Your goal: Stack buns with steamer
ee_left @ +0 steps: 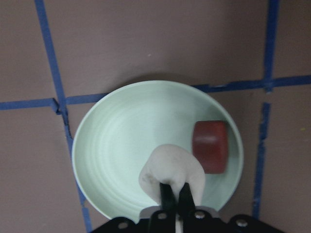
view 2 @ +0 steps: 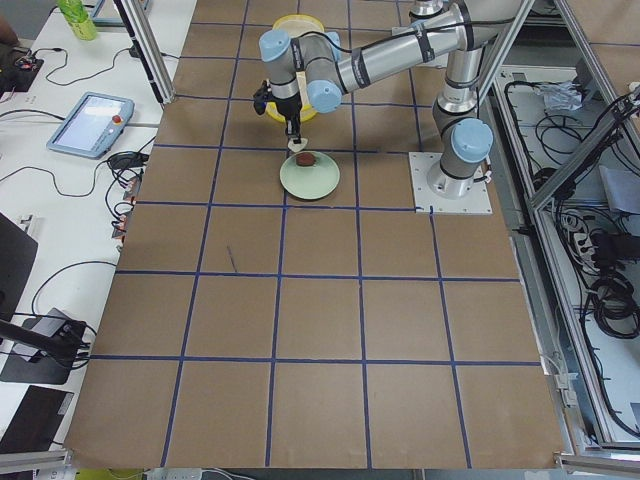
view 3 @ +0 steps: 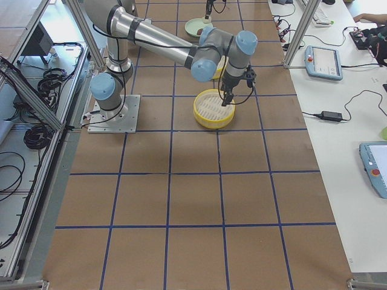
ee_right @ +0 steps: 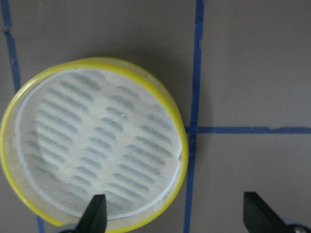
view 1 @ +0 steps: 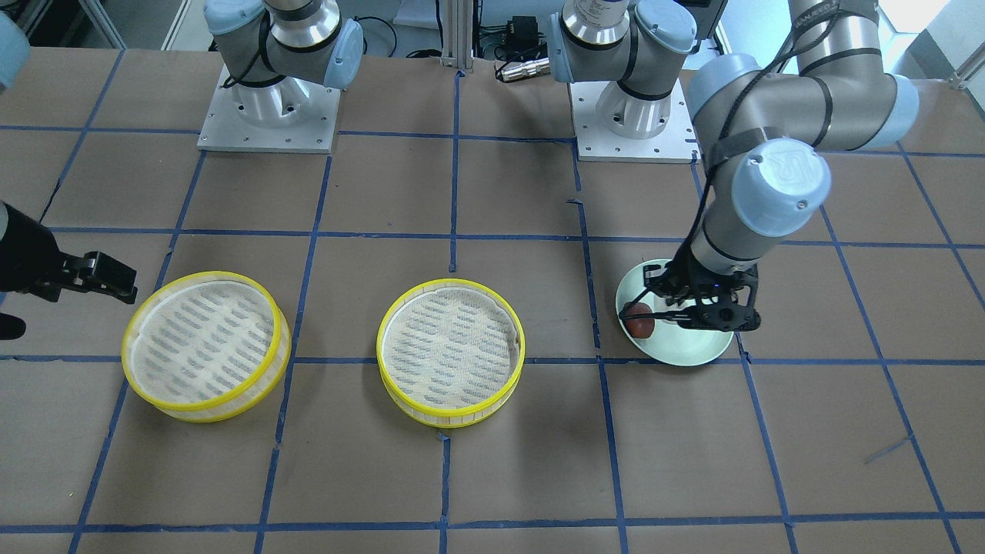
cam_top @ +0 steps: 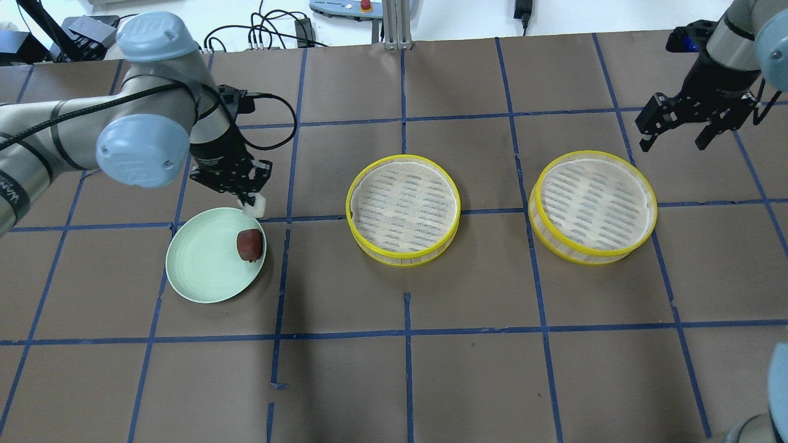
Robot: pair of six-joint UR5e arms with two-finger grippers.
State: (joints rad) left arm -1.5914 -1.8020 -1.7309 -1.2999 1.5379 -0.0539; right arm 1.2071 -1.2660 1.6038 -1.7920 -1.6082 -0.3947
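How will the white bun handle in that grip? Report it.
The white bun probably squashes easily: the left end effector has its fingers nearly together on it. It is likely light, since that small pinch holds it. It could slip out.

Light is bright and even, falling from above, so shadows are soft. In the left wrist view the white bun (ee_left: 171,167) pinched in the left gripper (ee_left: 176,194) sits close to the lens and looks blurred, while the plate (ee_left: 121,136) below it is sharp, with a dim shadow on the table (ee_left: 146,43) past its far rim. The right gripper (ee_right: 175,216) shows fuzzy fingertips (ee_right: 96,216); the steamer (ee_right: 92,141) beneath throws a soft shadow ahead.
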